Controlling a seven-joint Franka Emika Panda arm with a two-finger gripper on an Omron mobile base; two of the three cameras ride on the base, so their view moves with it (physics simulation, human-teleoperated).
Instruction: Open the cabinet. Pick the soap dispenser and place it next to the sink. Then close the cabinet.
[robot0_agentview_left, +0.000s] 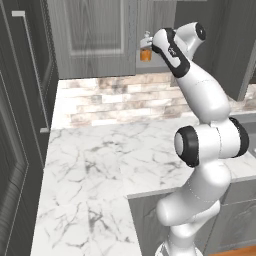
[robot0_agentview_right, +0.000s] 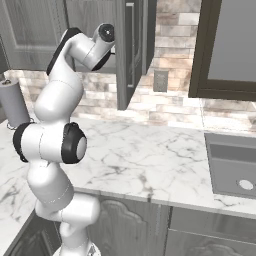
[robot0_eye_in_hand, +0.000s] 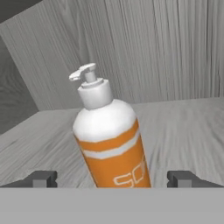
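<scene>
The soap dispenser (robot0_eye_in_hand: 109, 135), an orange bottle with a white pump top, stands upright on the grey shelf (robot0_eye_in_hand: 188, 122) inside the cabinet (robot0_agentview_left: 95, 35). In the left base view the soap dispenser (robot0_agentview_left: 145, 50) shows small, just left of my raised hand. My gripper (robot0_eye_in_hand: 112, 179) is open, with one dark fingertip (robot0_eye_in_hand: 41, 178) to the left of the bottle's lower body and the other to its right, both apart from it. The cabinet door (robot0_agentview_right: 131, 50) stands open, edge-on, above the counter. The sink (robot0_agentview_right: 232, 165) lies at the counter's right end.
A white marble counter (robot0_agentview_left: 90, 165) runs below, with a brick backsplash (robot0_agentview_left: 120, 100) behind it. A grey roll (robot0_agentview_right: 12, 102) stands on the counter at the left of the right base view. A dark tall cabinet with a bar handle (robot0_agentview_left: 30, 70) borders the left. A dark-framed window (robot0_agentview_right: 230, 45) hangs above the sink.
</scene>
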